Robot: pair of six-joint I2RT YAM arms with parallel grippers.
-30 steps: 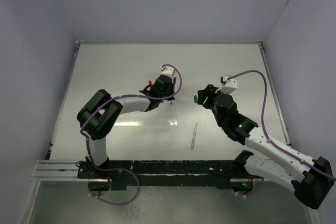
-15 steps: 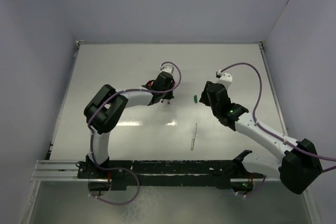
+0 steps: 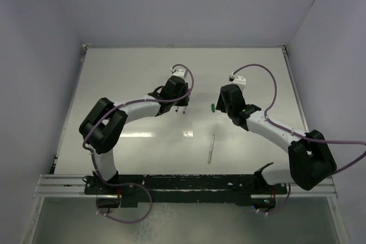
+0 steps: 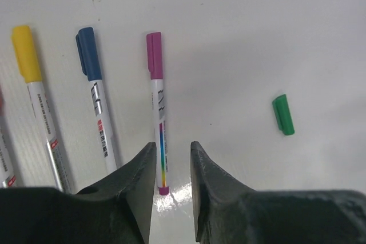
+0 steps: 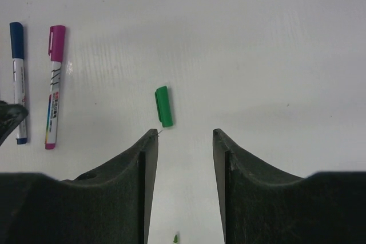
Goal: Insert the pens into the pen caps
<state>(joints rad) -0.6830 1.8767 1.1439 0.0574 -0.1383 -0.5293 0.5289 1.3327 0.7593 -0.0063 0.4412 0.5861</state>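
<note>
Three capped pens lie side by side in the left wrist view: yellow cap [image 4: 26,53], blue cap [image 4: 89,53], purple cap [image 4: 154,55]. My left gripper [image 4: 171,147] stands open above the low end of the purple-capped pen [image 4: 160,141], which rests on the table untouched. A loose green pen cap [image 5: 163,106] lies just beyond my right gripper [image 5: 184,132], which is open and empty. From above, the green cap [image 3: 213,107] sits between the left gripper [image 3: 182,106] and right gripper [image 3: 220,107]. An uncapped pen [image 3: 211,148] lies nearer the bases; its green tip [image 5: 175,237] shows.
The white table [image 3: 126,72] is walled on the far and both lateral sides. A black and metal rail [image 3: 171,184] runs along the near edge with the arm bases. The left gripper's finger [image 5: 8,119] pokes into the right wrist view's left edge.
My left gripper has opened above the purple-capped pen, which still lies on the table. My right arm has come down beside the green cap, its jaws slightly narrower.
</note>
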